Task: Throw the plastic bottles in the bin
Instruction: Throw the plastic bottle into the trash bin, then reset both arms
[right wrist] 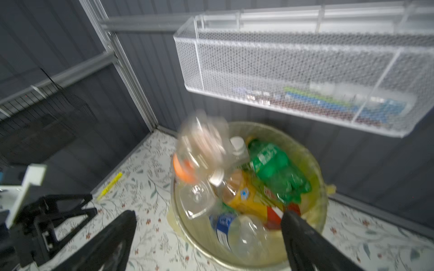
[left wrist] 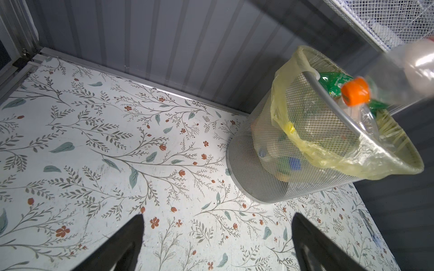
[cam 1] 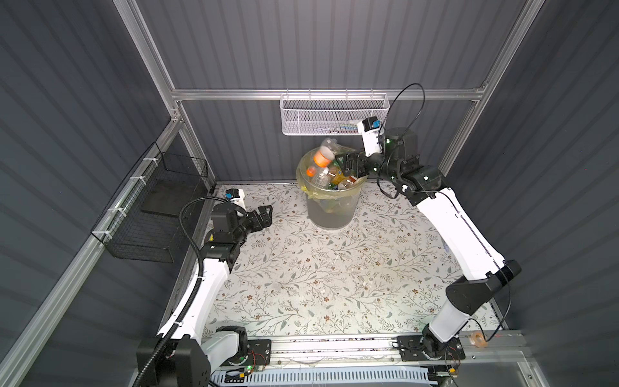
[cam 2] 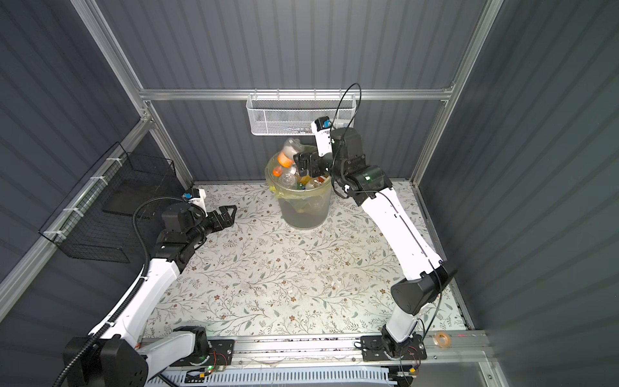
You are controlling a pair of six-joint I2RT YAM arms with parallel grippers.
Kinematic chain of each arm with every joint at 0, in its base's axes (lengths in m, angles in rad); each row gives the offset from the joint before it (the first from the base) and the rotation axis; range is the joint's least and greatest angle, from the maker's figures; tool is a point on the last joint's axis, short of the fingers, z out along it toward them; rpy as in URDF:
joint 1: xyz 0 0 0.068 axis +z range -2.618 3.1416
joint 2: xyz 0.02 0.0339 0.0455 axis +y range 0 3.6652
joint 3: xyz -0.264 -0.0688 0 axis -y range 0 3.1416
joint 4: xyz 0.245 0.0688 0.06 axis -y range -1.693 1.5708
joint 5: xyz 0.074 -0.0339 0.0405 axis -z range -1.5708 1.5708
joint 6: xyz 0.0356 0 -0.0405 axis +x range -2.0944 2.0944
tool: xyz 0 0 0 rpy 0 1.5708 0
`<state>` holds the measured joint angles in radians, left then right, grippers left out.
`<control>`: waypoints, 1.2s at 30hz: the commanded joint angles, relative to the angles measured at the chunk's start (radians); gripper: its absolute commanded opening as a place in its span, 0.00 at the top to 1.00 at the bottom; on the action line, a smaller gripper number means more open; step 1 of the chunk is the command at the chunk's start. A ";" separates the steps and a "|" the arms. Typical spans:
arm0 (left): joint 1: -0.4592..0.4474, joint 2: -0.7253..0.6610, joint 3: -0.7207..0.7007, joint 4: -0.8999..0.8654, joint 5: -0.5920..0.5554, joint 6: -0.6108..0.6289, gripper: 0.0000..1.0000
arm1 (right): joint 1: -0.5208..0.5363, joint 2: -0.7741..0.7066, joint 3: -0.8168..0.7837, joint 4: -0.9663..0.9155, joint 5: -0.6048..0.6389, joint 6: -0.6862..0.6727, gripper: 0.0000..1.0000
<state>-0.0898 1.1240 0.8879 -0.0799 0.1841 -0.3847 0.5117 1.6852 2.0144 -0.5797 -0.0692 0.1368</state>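
The bin point(cam 1: 330, 211) point(cam 2: 306, 211), round and grey with a yellowish bag, stands at the back of the table and holds several plastic bottles: a green one point(right wrist: 274, 169), an amber one with a yellow label point(right wrist: 244, 194) and a clear one with a blue label point(right wrist: 234, 232). A clear bottle with an orange cap point(cam 1: 323, 154) point(cam 2: 287, 154) point(left wrist: 354, 91) point(right wrist: 202, 150) is blurred in mid-air over the bin's rim point(left wrist: 338, 122), held by nothing. My right gripper point(cam 1: 348, 162) point(cam 2: 303, 164) point(right wrist: 210, 213) hangs open just beside it, above the bin. My left gripper point(cam 1: 264, 214) point(cam 2: 229, 214) point(left wrist: 218, 215) is open and empty, well above the table left of the bin.
A white mesh basket point(cam 1: 335, 115) hangs on the back rail right above the bin. A black wire basket point(cam 1: 150, 214) is fixed to the left wall. A yellow marker point(right wrist: 110, 185) lies by the back left corner. A tape roll point(cam 1: 479, 340) sits on the front rail.
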 commanded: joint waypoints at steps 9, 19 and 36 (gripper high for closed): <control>0.004 0.057 0.011 0.060 0.031 0.005 0.02 | -0.148 -0.320 -0.348 0.089 0.019 0.144 0.01; -0.057 0.139 0.092 0.105 0.033 0.022 0.02 | -0.255 -0.456 -0.612 0.100 0.013 0.217 0.01; -0.146 0.244 -0.029 0.188 -0.521 0.164 0.00 | -0.457 -0.692 -1.327 0.515 0.300 0.263 0.01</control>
<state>-0.2447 1.3598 0.9253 0.0692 -0.1192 -0.2691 0.0921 1.0325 0.7868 -0.2684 0.0898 0.3855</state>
